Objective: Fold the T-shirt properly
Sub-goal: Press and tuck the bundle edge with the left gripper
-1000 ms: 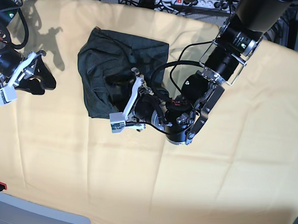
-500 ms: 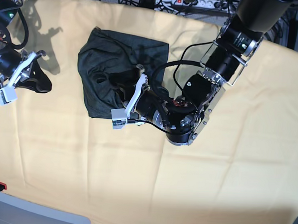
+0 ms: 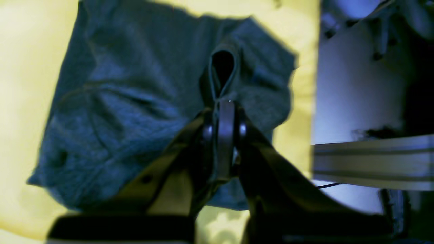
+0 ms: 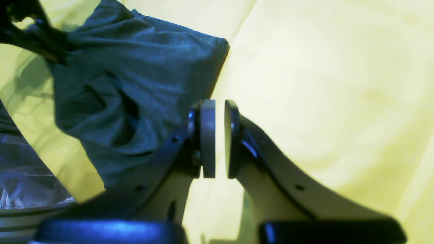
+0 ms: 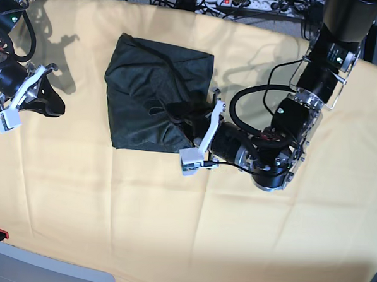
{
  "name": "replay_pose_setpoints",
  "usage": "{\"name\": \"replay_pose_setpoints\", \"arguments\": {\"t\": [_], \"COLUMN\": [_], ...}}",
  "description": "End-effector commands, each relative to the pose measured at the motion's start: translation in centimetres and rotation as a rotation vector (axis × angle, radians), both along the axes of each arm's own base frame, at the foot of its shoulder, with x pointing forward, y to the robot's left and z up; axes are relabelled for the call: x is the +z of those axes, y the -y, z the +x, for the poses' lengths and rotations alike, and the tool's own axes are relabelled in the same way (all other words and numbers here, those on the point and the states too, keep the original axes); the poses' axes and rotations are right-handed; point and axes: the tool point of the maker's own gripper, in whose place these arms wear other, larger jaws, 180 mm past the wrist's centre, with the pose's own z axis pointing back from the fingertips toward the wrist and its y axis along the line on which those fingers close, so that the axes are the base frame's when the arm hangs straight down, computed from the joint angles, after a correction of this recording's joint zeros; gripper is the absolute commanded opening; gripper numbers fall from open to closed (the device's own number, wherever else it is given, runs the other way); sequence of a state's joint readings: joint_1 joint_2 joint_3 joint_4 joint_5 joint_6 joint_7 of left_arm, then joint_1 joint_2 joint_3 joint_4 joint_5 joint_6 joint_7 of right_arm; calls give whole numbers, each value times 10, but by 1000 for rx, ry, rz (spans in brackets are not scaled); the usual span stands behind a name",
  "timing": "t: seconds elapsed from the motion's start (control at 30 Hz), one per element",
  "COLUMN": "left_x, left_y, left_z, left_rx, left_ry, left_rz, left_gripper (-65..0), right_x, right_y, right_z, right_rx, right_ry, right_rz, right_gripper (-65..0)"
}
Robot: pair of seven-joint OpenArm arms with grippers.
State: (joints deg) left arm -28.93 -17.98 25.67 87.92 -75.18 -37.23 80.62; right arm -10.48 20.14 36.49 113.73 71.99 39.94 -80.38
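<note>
The T-shirt [image 5: 154, 98] lies bunched in a rough dark square on the yellow cloth [image 5: 109, 206], toward the far side of the table. The left gripper [image 3: 222, 112] sits at the shirt's near right corner with its jaws pressed together on a raised loop of dark fabric [image 3: 222, 73], which stands up just beyond its fingertips. The right gripper [image 4: 216, 135] hovers over bare cloth, well apart from the shirt in the base view; its pads [image 4: 207, 135] stand a narrow slit apart and hold nothing.
</note>
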Motion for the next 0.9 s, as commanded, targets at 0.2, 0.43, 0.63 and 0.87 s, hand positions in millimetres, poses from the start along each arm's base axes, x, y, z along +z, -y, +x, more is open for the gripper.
{"name": "replay_pose_setpoints", "arguments": {"t": [0.2, 0.43, 0.63, 0.87], "left_x": [16, 7, -16, -28], "left_y": [-19, -30, -36, -49], "left_z": [6, 5, -3, 11], "left_rx": [33, 50, 64, 92], "left_ry": [-22, -32, -44, 27], "left_rz": [-31, 4, 67, 170], "left_gripper": [-650, -650, -482, -156], "right_x": [14, 14, 14, 14], "right_y": [1, 1, 1, 1], "right_z": [5, 5, 5, 5], "right_rx": [7, 7, 8, 8], "right_ry": [51, 51, 51, 51], "right_rz": [-2, -2, -2, -2], "right_gripper": [-585, -585, -585, -584]}}
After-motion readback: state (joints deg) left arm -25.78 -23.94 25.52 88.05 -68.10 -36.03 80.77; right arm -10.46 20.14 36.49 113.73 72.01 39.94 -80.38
